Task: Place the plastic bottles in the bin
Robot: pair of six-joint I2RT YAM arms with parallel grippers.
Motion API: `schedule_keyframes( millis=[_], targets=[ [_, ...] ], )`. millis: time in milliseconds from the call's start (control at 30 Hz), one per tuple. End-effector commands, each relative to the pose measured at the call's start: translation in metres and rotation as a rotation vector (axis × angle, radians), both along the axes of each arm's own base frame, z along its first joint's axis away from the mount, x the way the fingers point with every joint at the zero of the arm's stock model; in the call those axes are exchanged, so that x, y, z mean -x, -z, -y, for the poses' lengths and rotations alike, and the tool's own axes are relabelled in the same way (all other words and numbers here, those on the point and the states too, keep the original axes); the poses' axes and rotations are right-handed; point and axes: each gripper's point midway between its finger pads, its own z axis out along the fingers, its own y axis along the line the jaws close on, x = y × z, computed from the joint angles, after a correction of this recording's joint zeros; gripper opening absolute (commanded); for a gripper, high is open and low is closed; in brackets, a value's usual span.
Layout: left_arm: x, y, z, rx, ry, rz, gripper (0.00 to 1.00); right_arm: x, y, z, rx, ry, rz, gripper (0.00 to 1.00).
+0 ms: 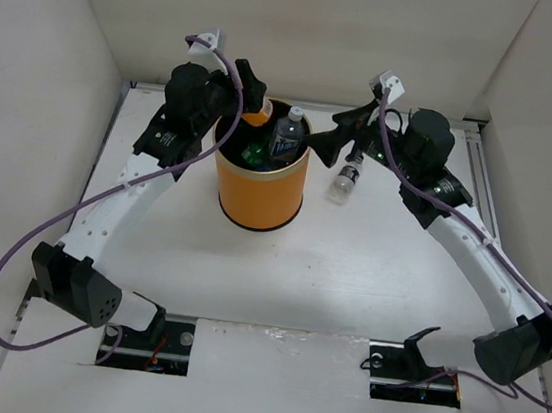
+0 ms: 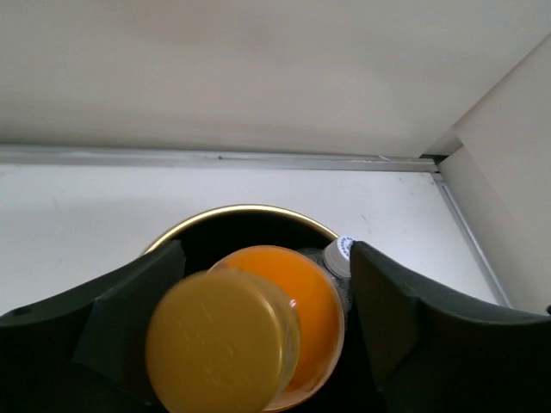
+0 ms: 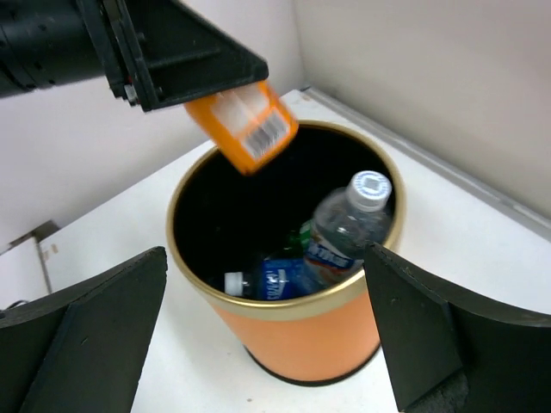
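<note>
Watch the orange bottle, just let go tilted by the left gripper over the bin (well off-centre): could clip the gold rim and tumble outside. Mind the right gripper, gaping empty alongside.

bin smooth matt orange | orange bottle glossy plastic | table matt white
</note>
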Motion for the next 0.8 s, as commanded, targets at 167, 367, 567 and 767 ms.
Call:
schedule_keyframes(
  millis=[167, 367, 567, 767],
  targets=[
    [-0.002, -0.014, -0.002, -0.013, -0.011, 0.030, 1.00, -0.015, 0.006, 0.056, 0.081, 0.203, -0.008, 1.00],
    [0.016, -0.038, -0.004, 0.009, 0.016, 0.081, 1.00, -0.063, 0.074, 0.105, 0.319, 0.559, -0.243, 1.00],
    [0.047, -0.081, -0.034, 0.054, -0.073, 0.209, 1.00, -0.092, 0.165, 0.151, 0.472, 0.849, -0.488, 1.00],
    [0.054, -0.093, -0.051, 0.064, -0.149, 0.224, 1.00, -0.131, 0.220, 0.139, 0.418, 0.794, -0.583, 1.00]
  ],
)
